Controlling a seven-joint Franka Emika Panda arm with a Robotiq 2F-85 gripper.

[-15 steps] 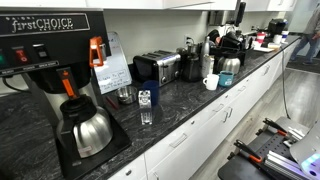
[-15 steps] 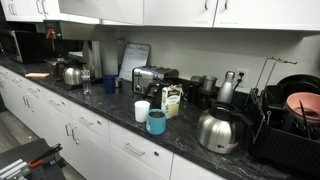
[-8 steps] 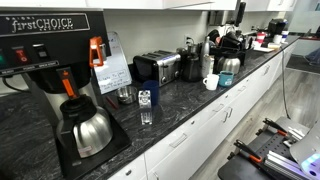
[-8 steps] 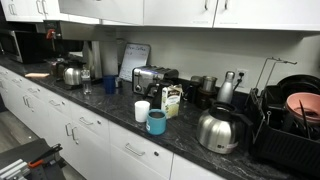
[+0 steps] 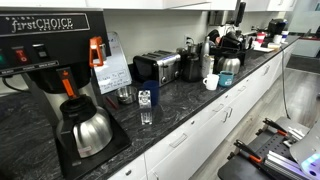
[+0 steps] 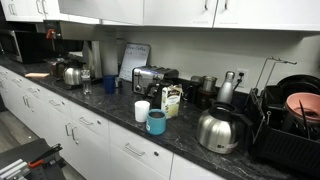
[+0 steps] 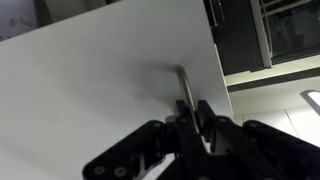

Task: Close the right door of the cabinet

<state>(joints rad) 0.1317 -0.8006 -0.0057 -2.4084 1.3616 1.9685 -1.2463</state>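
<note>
In the wrist view a white cabinet door [image 7: 100, 90] fills most of the picture. A slim metal bar handle [image 7: 182, 82] runs along it near its right edge. My gripper [image 7: 196, 112] is shut on the lower end of this handle, one black finger on each side of the bar. Past the door's edge, a dark opening [image 7: 240, 35] shows at the upper right. Neither the arm nor this door shows in either exterior view.
A dark stone counter [image 5: 185, 100] carries a coffee machine [image 5: 45, 40], a steel carafe [image 5: 85, 128], a toaster [image 5: 158, 67] and a glass [image 5: 146, 108]. Elsewhere on it stand a kettle [image 6: 218, 130], a teal cup [image 6: 157, 122] and a dish rack [image 6: 290, 125]. White wall cabinets [image 6: 180, 10] hang above.
</note>
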